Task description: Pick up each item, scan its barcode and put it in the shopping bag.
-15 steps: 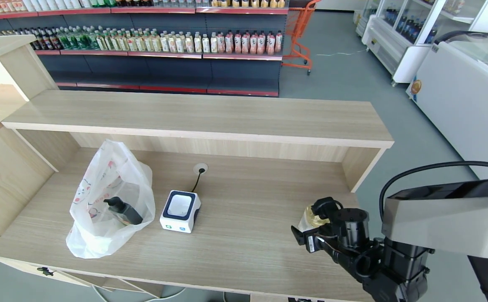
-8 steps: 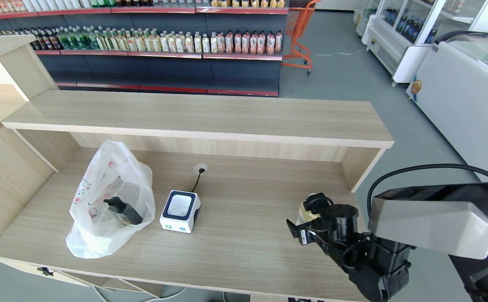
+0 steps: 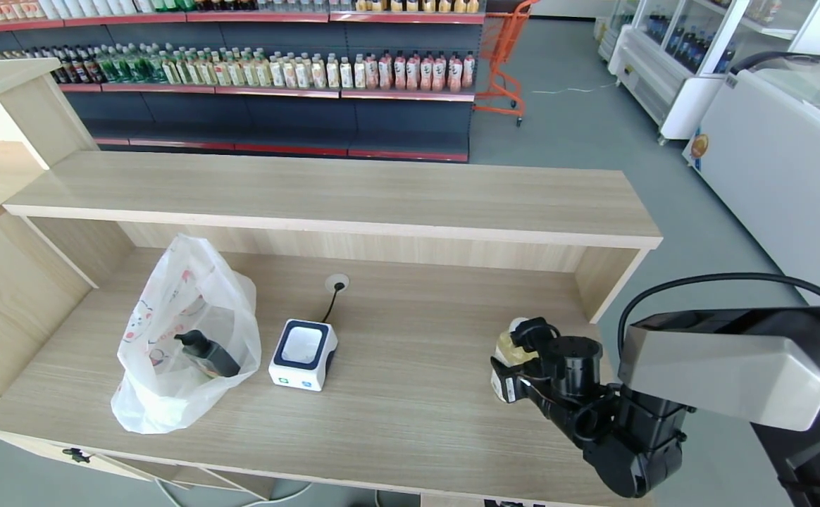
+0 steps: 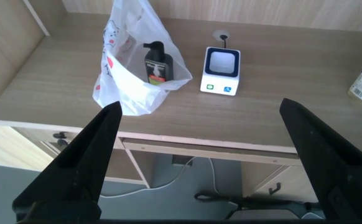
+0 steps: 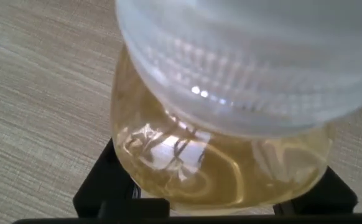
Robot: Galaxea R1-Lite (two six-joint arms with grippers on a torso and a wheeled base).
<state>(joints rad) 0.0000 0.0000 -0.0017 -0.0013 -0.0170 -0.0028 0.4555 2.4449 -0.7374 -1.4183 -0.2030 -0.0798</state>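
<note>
**A:** How do the jaws stand?

**B:** Your right gripper (image 3: 516, 355) has its jaws clamped on the bottle (image 5: 221, 158), one dark finger on each side of the yellowish belly, below the white cap. The bottle is by the right edge of the worktop (image 3: 410, 408). I can't tell whether its base has cleared the wood. Your left gripper (image 4: 199, 107) hangs off the front edge with its jaws wide apart, holding nothing.

**A:** And the step in hand?

**B:** I judge it to be the pick-up before scanning. Lift straight up so the base doesn't drag, and don't squeeze harder, because that wall looks thin and would probably dent. Then carry it along the worktop to the scanner (image 3: 303, 353) at the middle. Turn the label low on the bottle's side down towards the glass window, and check that neither finger covers the barcode.

**A:** After that?

**B:** The shopping bag (image 3: 149, 394) slumps near the left end, just beside the scanner, with a dark pump bottle (image 3: 207, 354) inside. Its mouth looks floppy, so come in from above.
</note>
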